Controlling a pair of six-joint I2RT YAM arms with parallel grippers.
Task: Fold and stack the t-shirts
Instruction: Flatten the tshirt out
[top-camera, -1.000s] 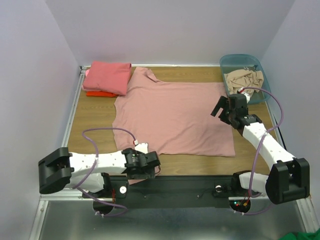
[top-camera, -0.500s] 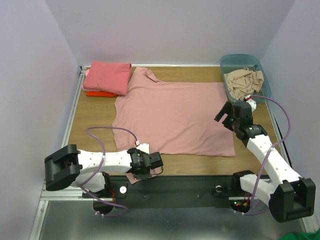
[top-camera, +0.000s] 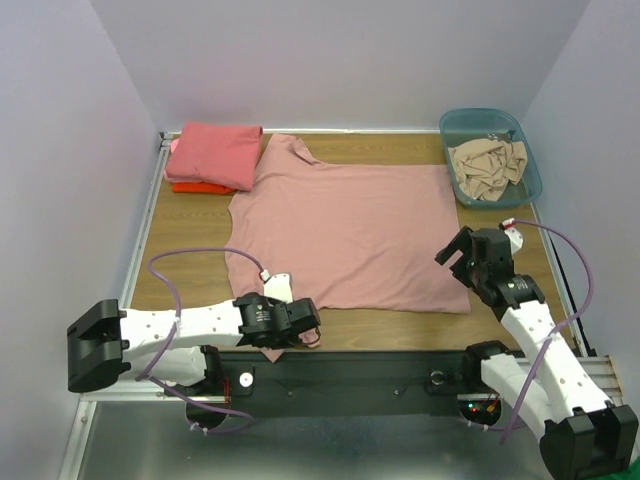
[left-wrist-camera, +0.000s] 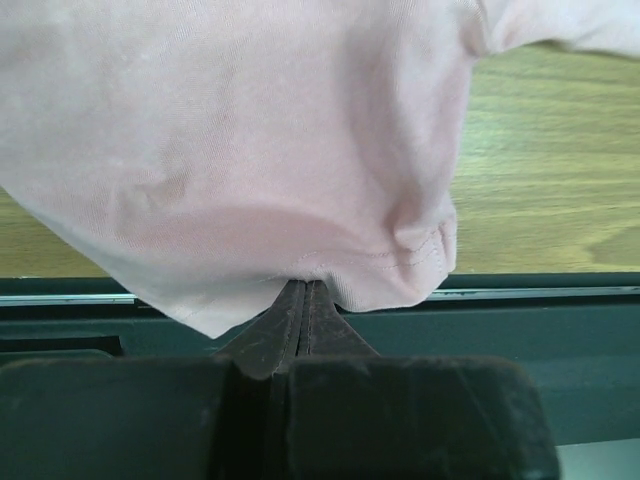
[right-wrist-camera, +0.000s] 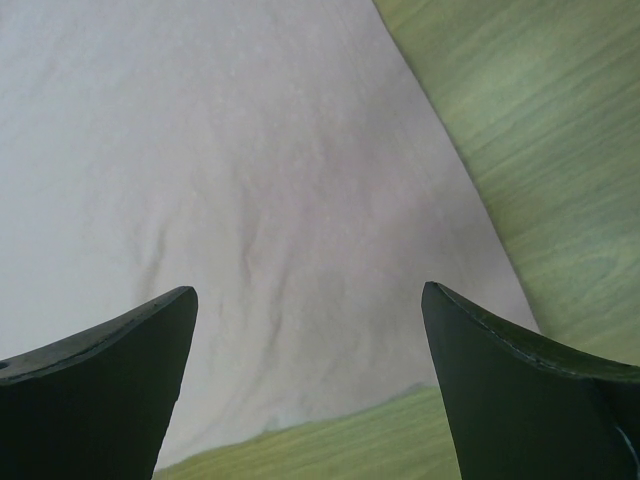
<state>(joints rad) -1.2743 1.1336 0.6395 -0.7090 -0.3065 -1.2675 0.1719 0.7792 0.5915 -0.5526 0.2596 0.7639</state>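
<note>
Currently the large dusty pink t-shirt (top-camera: 345, 230) lies spread flat across the middle of the wooden surface (top-camera: 185, 235), its neckline towards the left side and its hem along the right side. The left gripper (left-wrist-camera: 303, 295) sits at the near edge of the surface, its fingers pressed together on a fold of the shirt's near-left corner. In the left wrist view the stitched hem bunches just above the closed fingertips, and a flap of pink fabric droops past the edge of the surface onto the dark rail below.

The right gripper (right-wrist-camera: 310, 300) hangs over the shirt's near-right corner with its fingers spread wide and nothing between them. The right wrist view shows smooth pink cloth filling the gap, with bare wood to the right of it and below it. Whether the fingertips touch the cloth cannot be told.

At the far-left corner a folded coral-pink t-shirt (top-camera: 213, 152) rests on top of an orange-red t-shirt (top-camera: 190, 187), of which only a strip shows at the near side. The pile just touches the dusty pink shirt's shoulder. A teal bin (top-camera: 527, 165) stands at the far-right corner, holding a crumpled beige cloth (top-camera: 485, 165), well apart from both grippers.
</note>
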